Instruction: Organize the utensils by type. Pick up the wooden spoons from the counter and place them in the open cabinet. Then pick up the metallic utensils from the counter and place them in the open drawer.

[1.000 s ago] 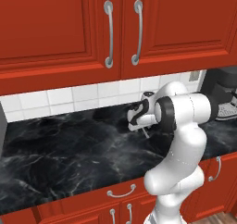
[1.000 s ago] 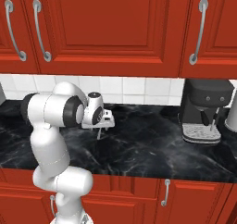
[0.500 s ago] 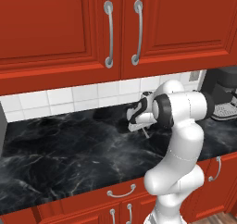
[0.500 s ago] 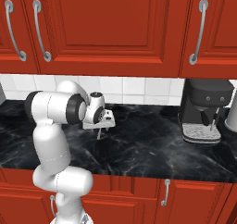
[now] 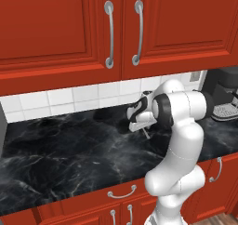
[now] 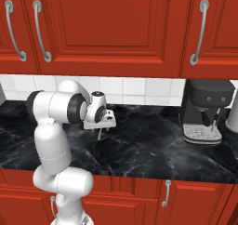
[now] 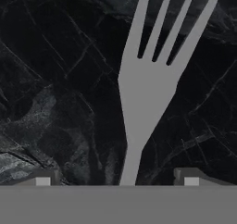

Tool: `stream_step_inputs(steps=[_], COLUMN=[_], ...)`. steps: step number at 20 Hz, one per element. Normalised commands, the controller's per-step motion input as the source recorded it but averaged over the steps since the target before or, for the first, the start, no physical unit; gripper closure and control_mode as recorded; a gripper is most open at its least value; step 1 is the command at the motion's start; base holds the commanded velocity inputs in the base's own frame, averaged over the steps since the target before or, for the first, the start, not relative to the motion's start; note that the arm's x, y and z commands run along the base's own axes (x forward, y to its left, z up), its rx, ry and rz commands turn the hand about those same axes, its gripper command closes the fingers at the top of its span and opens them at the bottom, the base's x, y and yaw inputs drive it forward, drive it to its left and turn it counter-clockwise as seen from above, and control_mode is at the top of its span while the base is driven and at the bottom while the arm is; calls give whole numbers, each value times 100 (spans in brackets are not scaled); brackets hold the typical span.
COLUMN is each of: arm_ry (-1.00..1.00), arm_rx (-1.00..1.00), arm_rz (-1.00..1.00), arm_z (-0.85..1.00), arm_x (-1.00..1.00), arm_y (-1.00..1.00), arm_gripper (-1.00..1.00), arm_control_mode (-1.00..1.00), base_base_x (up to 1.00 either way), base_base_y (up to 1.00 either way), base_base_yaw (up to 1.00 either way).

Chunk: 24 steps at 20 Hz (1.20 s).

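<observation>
— Where is the fork?

— The flat grey metal fork [image 7: 146, 86] lies on the black marble desk [image 7: 60, 102], straight below my hand. In the hand view its handle runs down between my two fingers [image 7: 118, 177] and its four tines point away from me, toward the top of that view.

— Are you holding it?

— No. My fingers stand wide apart, one tip [image 7: 42, 177] well to one side of the handle and the other tip [image 7: 190, 177] on the other side. Neither pad touches the metal; the handle sits roughly midway in the gap, a little nearer the second tip.

— And from the base cameras?

— In the left base view my fingers [image 5: 139, 124] point down at the desk [image 5: 69, 149], and a thin grey sliver of the fork [image 5: 146, 134] shows just beneath them. In the right base view my fingers [image 6: 103, 123] hang over the same spot, with the fork [image 6: 99, 134] as a thin line under them, well to the left of the dark coffee machine [image 6: 204, 110] that stands on the desk [image 6: 153, 145] against the white tiled wall [image 6: 139, 85].
</observation>
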Motion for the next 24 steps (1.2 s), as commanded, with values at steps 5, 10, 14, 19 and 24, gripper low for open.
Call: stream_step_inputs(steps=[5,10,14,19,24], arm_ry=[7,4,7,1,0], arm_rx=[0,0,0,0,0], arm_rz=[0,0,0,0,0], arm_z=[-27,-30,-37,-13,30], arm_x=[-7,-36,-48,-64,-64], arm_y=[-2,-16,-8,-10,-2], arm_gripper=[100,100,100,100,100], arm_control_mode=[-100,-100,-100,-100,-100], base_base_x=[0,0,0,0,0], base_base_y=[0,0,0,0,0], base_base_yaw=[0,0,0,0,0])
